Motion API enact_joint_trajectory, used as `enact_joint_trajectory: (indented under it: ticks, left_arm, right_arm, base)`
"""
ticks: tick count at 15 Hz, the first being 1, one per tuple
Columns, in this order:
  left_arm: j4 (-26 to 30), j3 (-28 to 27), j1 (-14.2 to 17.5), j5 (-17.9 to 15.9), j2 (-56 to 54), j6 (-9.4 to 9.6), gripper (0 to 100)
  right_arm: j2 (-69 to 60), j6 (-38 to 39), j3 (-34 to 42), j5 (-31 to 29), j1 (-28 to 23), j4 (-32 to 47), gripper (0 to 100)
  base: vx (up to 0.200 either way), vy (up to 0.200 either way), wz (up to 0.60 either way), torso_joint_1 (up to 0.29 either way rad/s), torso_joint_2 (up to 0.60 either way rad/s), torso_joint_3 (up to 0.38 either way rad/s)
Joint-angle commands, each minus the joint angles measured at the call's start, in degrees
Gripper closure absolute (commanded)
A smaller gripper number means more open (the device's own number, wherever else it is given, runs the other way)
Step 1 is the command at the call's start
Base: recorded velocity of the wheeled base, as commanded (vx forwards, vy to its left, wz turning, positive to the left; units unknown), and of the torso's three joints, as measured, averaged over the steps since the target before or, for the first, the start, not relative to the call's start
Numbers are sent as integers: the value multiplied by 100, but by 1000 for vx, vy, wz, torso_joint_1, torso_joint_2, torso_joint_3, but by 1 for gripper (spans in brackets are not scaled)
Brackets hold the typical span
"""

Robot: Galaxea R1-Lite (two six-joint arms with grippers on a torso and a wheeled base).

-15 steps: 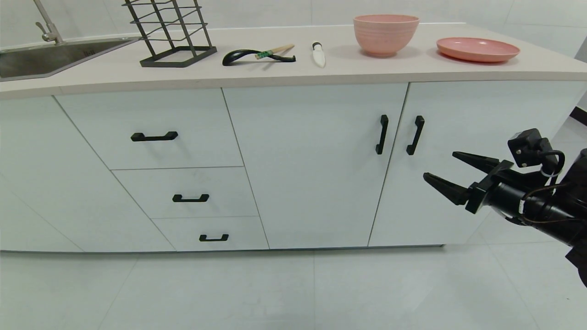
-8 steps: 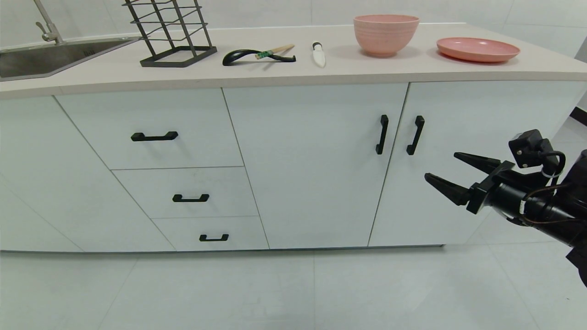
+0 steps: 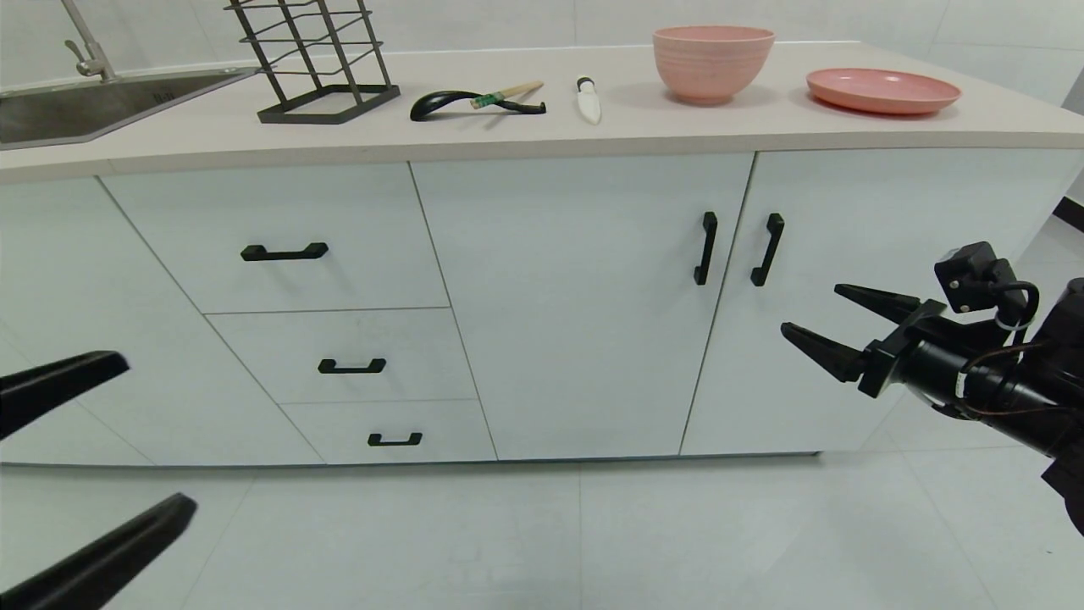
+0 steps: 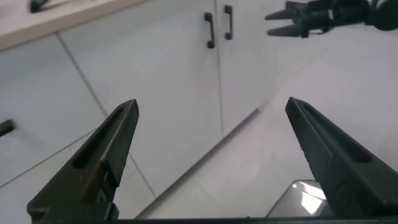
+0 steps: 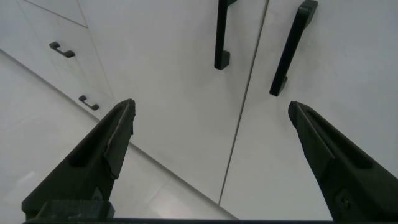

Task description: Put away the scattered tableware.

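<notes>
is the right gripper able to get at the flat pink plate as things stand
Likely yes, once raised: the open right gripper hangs low before the white cabinet doors, below the beige countertop. Nothing covers the flat pink plate.

Bright, even, diffuse light falls from above. In the head view the bowl (image 3: 712, 63) and plate (image 3: 882, 91) cast only soft, faint shadows on the counter (image 3: 644, 127), whose front edge reads slightly darker than its top. The cabinet fronts (image 3: 584, 322) are lit evenly, without glare. The tiled floor (image 3: 542, 534) carries a dull sheen, and in the left wrist view a bright reflected patch (image 4: 306, 191) lies on a dark, glossy object. Wide-angle distortion bows the counter edge and tilts the drawer fronts (image 3: 339, 339) outward.
</notes>
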Motion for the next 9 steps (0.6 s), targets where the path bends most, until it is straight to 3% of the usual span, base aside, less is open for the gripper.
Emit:
enact_joint_trajectory:
  ticks: [1, 2, 4, 7, 9]
  left_arm:
    - [-45, -197, -592, -25, 797, 147, 0]
    - [-124, -461, -1163, -25, 1342, 340, 0]
    - [-704, -610, -1576, -78, 2203, 604, 0]
    - [-1600, -944, -1937, -148, 3443, 683, 0]
    - [-1802, -1120, -2016, -157, 3882, 683, 0]
  right_arm:
    - [-22, -1, -11, 1, 25, -9, 0]
    - [-22, 7, -11, 1, 25, -17, 0]
    - [-57, 7, -11, 1, 25, -17, 0]
    - [-224, 7, -2, 1, 25, -17, 0]
    - [-259, 7, -2, 1, 25, -26, 0]
  base:
    - [0, 0, 0, 0, 0, 0]
    - [0, 0, 0, 0, 0, 0]
    - [0, 0, 0, 0, 0, 0]
    - [0, 0, 0, 0, 0, 0]
    - [0, 0, 0, 0, 0, 0]
